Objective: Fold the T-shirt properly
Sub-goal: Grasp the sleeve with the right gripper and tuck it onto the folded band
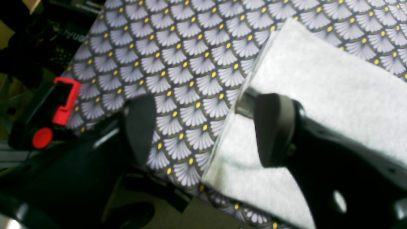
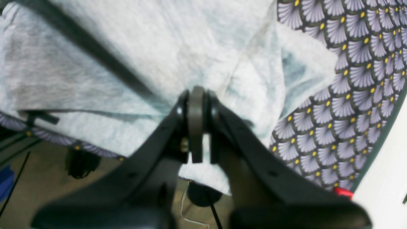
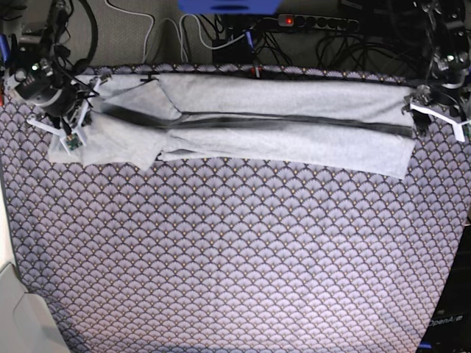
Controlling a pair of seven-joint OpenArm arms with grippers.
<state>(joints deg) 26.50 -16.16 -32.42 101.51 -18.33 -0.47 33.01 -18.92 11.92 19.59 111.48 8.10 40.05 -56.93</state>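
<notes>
The left tool is built from matte black moulded shells, each finger faced with a dark grey rounded pad. A brass-coloured screw is set beside the pads of the right tool, whose black arms are pierced with small holes. White mounting brackets and bundled black cables are carried behind each tool in the base view.

The T-shirt is matt, fuzzy cloth; the tablecloth is smooth printed fabric.
</notes>
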